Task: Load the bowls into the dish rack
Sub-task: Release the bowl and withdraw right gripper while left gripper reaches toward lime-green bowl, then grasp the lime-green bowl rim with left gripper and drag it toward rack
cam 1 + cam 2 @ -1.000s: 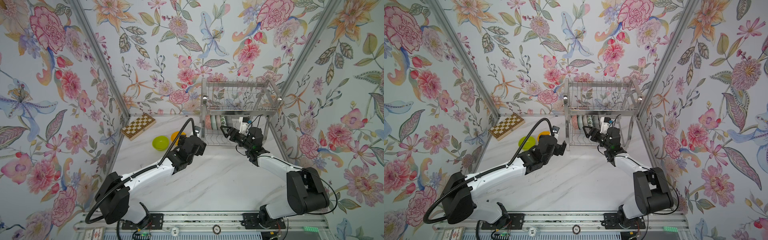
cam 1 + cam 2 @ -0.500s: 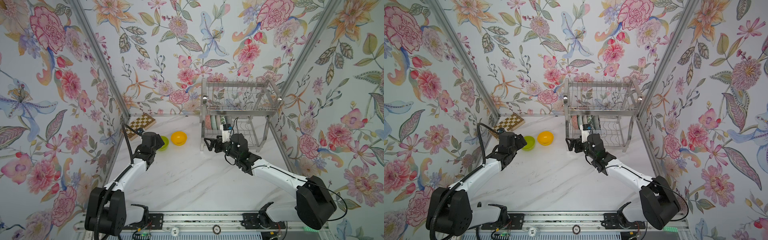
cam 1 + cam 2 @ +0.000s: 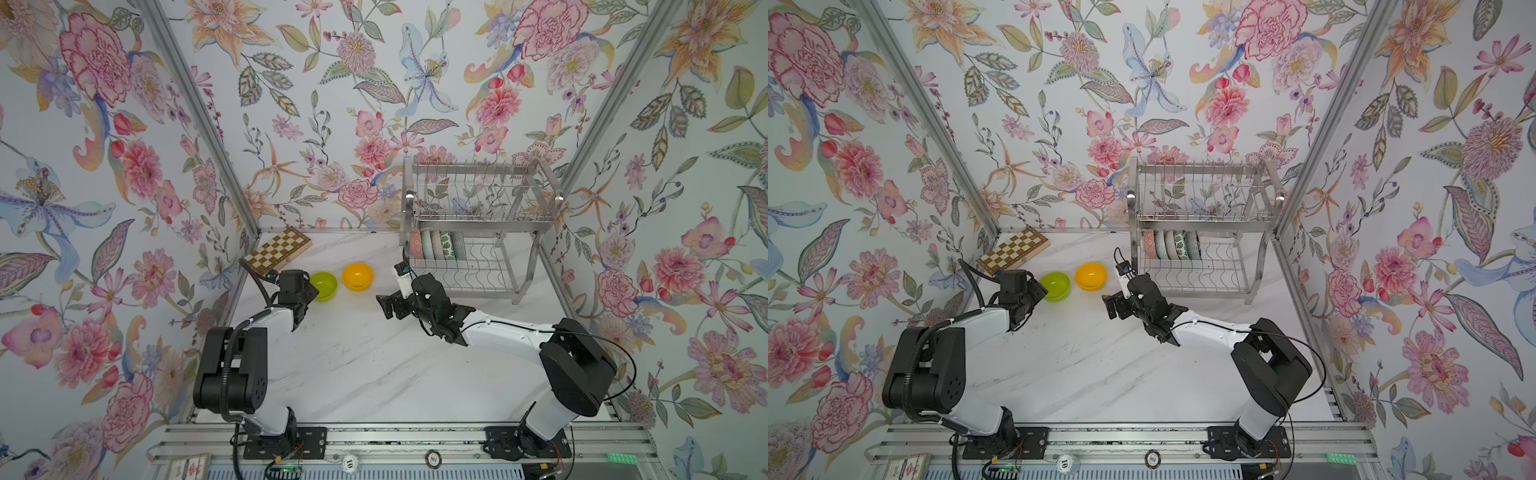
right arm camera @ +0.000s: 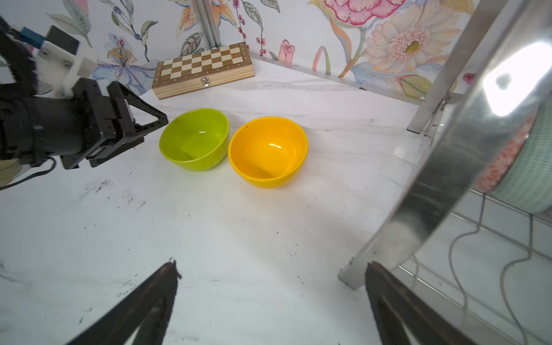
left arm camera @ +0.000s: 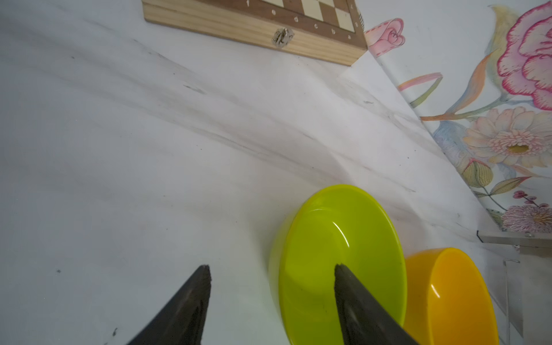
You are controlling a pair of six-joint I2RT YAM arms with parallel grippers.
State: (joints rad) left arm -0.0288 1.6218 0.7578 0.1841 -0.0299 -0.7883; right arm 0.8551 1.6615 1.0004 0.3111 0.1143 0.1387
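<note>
racked bowls (image 3: 440, 245) partly hidden, chessboard (image 5: 254, 27) cut off

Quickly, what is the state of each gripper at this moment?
Left gripper: open, both fingers still just short of the rim of the green bowl, not yet clamped.
Right gripper: open, holding nothing.

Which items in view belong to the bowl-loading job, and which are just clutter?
Job:
- lime green bowl, on the table
- orange-yellow bowl, on the table
- five racked bowls, lower shelf
- dish rack

Lying about:
- wooden chessboard
</note>
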